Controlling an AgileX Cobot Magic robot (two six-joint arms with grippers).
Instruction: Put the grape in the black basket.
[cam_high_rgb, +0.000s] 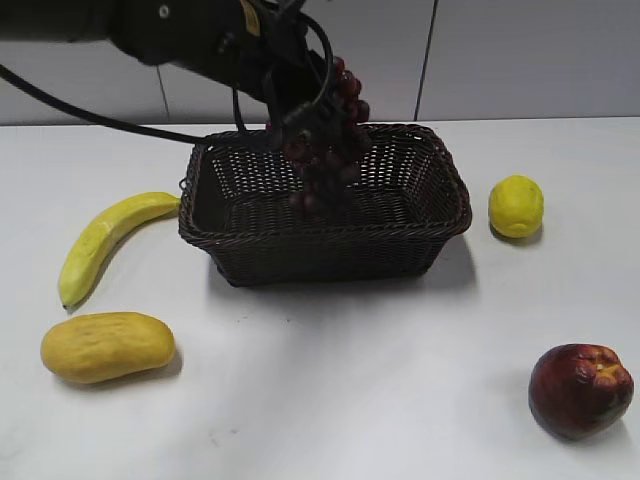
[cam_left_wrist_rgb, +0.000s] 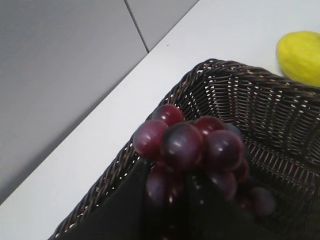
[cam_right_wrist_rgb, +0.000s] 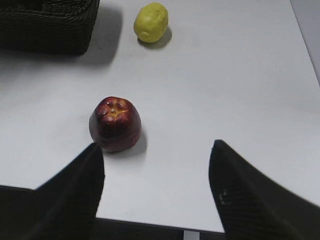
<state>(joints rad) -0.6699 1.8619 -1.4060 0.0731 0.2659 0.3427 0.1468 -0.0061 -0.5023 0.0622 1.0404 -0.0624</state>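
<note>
The grape (cam_high_rgb: 330, 140) is a long bunch of dark red-purple grapes. It hangs from my left gripper (cam_high_rgb: 300, 110) over the black basket (cam_high_rgb: 420, 215), its lower end down inside the basket. In the left wrist view the grape (cam_left_wrist_rgb: 192, 145) fills the space between my dark fingers (cam_left_wrist_rgb: 170, 200), with the black basket's woven wall (cam_left_wrist_rgb: 280, 115) behind. My left gripper is shut on the grape. My right gripper (cam_right_wrist_rgb: 156, 152) is open and empty above the table's front edge. It is out of the exterior view.
A banana (cam_high_rgb: 105, 240) and a yellow oblong fruit (cam_high_rgb: 108, 346) lie left of the basket. A lemon (cam_high_rgb: 516, 206) sits to its right, also in the right wrist view (cam_right_wrist_rgb: 151, 22). A dark red apple-like fruit (cam_high_rgb: 580, 390) sits front right, close to my right gripper's left finger (cam_right_wrist_rgb: 115, 123).
</note>
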